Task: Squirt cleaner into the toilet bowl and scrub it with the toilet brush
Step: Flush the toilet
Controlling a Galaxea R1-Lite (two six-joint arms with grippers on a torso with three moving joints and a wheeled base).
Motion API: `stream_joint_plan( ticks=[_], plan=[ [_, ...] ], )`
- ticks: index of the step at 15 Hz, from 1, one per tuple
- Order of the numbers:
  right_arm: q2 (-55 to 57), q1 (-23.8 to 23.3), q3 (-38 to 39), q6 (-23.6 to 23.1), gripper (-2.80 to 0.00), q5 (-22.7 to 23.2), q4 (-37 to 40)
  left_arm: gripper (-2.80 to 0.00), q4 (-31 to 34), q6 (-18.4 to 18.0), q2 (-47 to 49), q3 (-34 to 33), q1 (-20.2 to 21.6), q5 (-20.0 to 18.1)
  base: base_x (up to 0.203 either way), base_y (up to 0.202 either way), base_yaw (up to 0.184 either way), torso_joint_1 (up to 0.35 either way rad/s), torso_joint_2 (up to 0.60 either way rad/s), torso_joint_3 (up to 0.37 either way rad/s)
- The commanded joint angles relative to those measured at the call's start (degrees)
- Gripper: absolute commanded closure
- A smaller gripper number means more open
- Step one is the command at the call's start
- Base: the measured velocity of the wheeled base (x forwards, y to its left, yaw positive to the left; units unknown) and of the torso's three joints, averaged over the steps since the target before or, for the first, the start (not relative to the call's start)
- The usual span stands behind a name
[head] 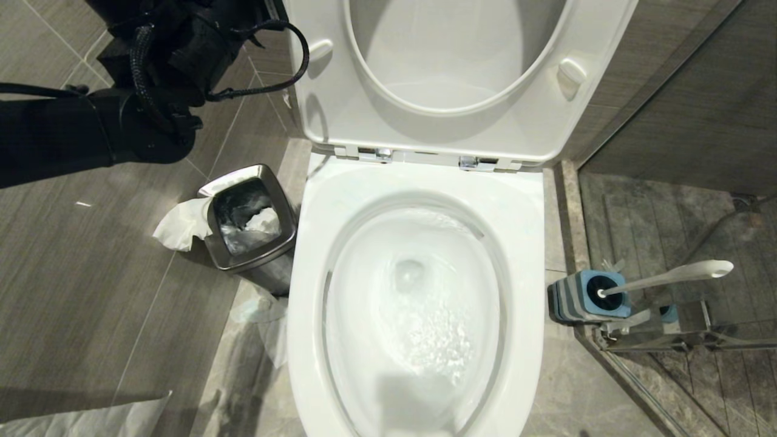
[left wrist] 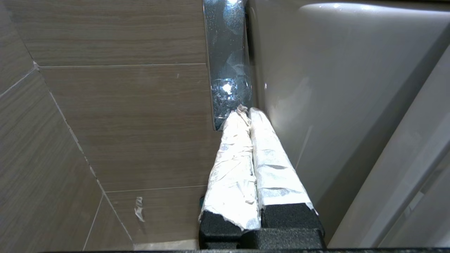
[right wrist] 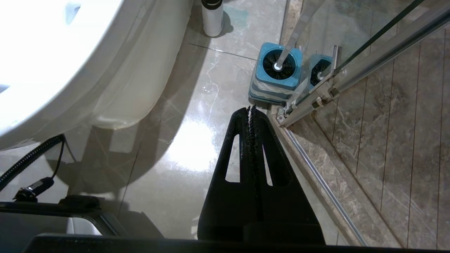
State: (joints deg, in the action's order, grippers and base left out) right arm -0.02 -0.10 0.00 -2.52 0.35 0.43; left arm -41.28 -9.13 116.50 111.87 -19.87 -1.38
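Observation:
The toilet bowl (head: 525, 243) fills the middle of the head view, seat and lid (head: 340, 115) raised, with water churning in the basin (head: 419, 315). The toilet brush (head: 674, 274) stands in its blue-topped holder (head: 586, 297) on the floor to the right, its white handle leaning right; the brush (right wrist: 277, 65) also shows in the right wrist view. My left arm (head: 139, 121) reaches up at the far left. My left gripper (left wrist: 247, 111), its fingers wrapped in white, is shut with its tips at a chrome lever (left wrist: 228, 63) beside the white cistern (left wrist: 334, 88). My right gripper (right wrist: 251, 109) hangs shut and empty above the floor near the holder.
A square steel waste bin (head: 285, 209) with crumpled tissue (head: 179, 227) stands left of the bowl. A glass shower door with a metal rail (head: 668, 340) runs close behind the brush holder. A white bottle with a dark top (right wrist: 212, 17) stands by the toilet's base.

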Motion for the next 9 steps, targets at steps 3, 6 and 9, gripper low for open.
stream_joint_plan(
  ticks=[3, 6, 9],
  plan=[
    [-0.06, 0.01, 0.09, -0.03, 0.0, 0.05, 0.01, 0.0, 0.1, -0.6, -2.66, -0.05, 0.01, -0.03, 0.0, 0.0, 0.0, 0.0, 0.0, 0.0],
    [-0.06, 0.01, 0.09, -0.03, 0.0, 0.0, 0.01, 0.0, 0.2, -1.85, -5.79, -0.08, 0.01, 0.18, 0.0, 0.0, 0.0, 0.0, 0.0, 0.0],
    [-0.06, 0.01, 0.09, -0.03, 0.0, 0.05, 0.01, 0.0, 0.9, -2.31, -8.78, -0.08, 0.1, 0.15, 0.0, 0.0, 0.0, 0.0, 0.0, 0.0]
  ],
)
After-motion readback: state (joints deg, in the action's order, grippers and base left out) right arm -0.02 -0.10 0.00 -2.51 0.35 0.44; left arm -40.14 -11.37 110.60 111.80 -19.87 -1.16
